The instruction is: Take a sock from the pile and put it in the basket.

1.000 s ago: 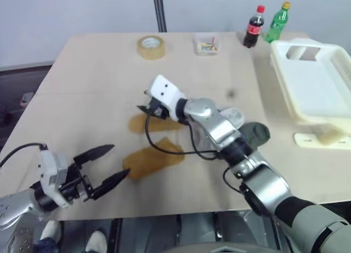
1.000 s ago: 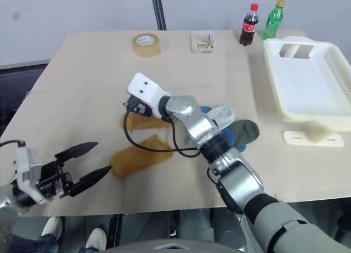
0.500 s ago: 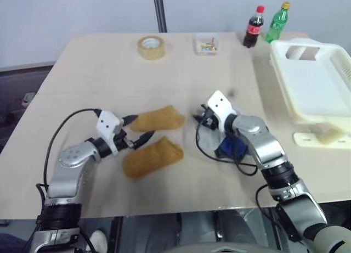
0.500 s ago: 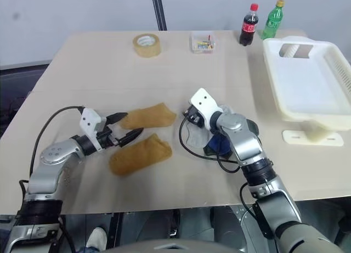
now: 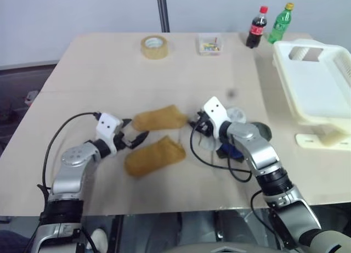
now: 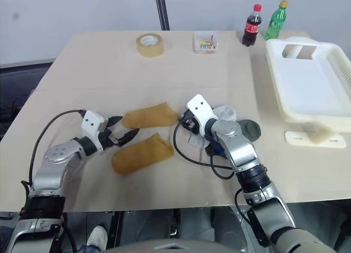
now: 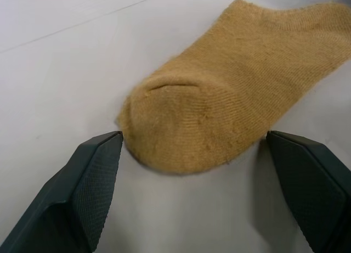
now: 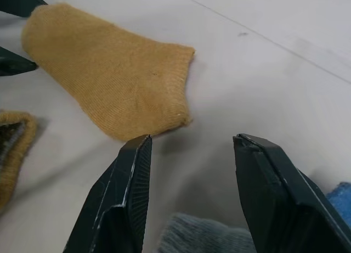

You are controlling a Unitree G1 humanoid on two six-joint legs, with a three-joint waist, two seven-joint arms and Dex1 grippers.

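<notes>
Since the left hand sits wide open with the toe of the far mustard sock between its fingers, not clamped, closing shallow could just nip fabric and slip. Right hand half apart, empty, beside the pile. Basket far right on the counter.

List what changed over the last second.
The left tool came forward off the table edge, and its open fingers now flank the toe of the far yellow sock. The right tool swung right off that sock, empty, toward the pile. Socks and basket stayed put.
</notes>
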